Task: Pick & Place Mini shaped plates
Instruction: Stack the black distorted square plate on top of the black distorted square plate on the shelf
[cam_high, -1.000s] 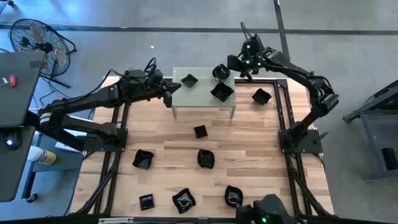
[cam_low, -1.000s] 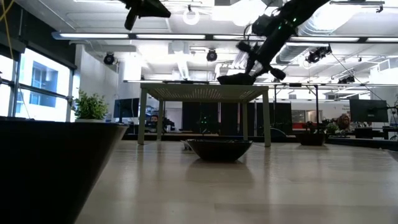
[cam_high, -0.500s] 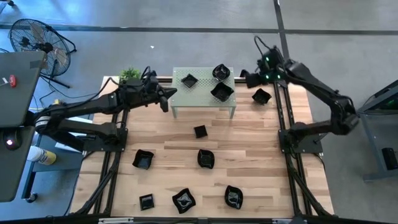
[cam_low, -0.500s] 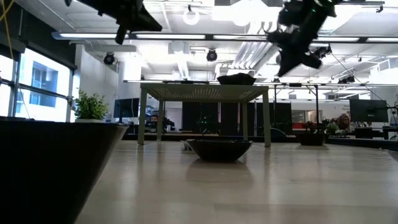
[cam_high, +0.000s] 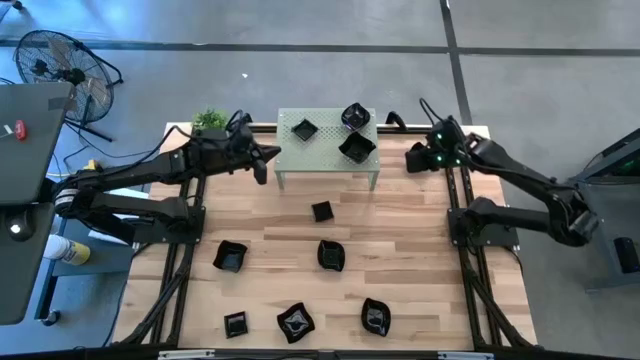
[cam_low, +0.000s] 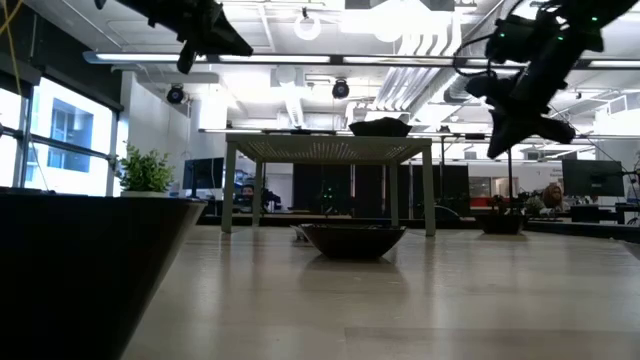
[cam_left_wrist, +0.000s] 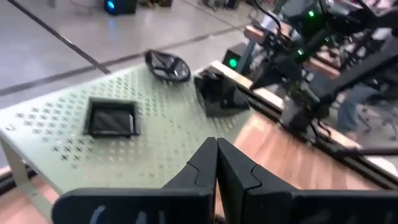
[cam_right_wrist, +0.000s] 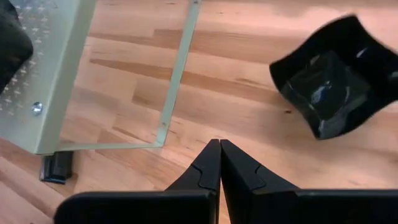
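Resting on the small pale green perforated metal stand (cam_high: 327, 148) are three glossy black mini shaped plates: a square one (cam_high: 304, 129), a rounded one (cam_high: 354, 116) and a larger wavy-edged one (cam_high: 357, 147). Six more are lying on the light wooden table (cam_high: 400, 250): a small square one (cam_high: 321, 211), two mid-table (cam_high: 230, 256) (cam_high: 331, 255), and three along the near edge (cam_high: 235, 324) (cam_high: 296, 322) (cam_high: 376, 317). A tenth is showing just ahead of the right gripper (cam_right_wrist: 219, 163) in its wrist view (cam_right_wrist: 334, 78). That gripper is hovering beside the stand's right end, fingers pressed together, holding nothing. The left gripper (cam_high: 262, 160) is hanging off the stand's left end, likewise closed and empty.
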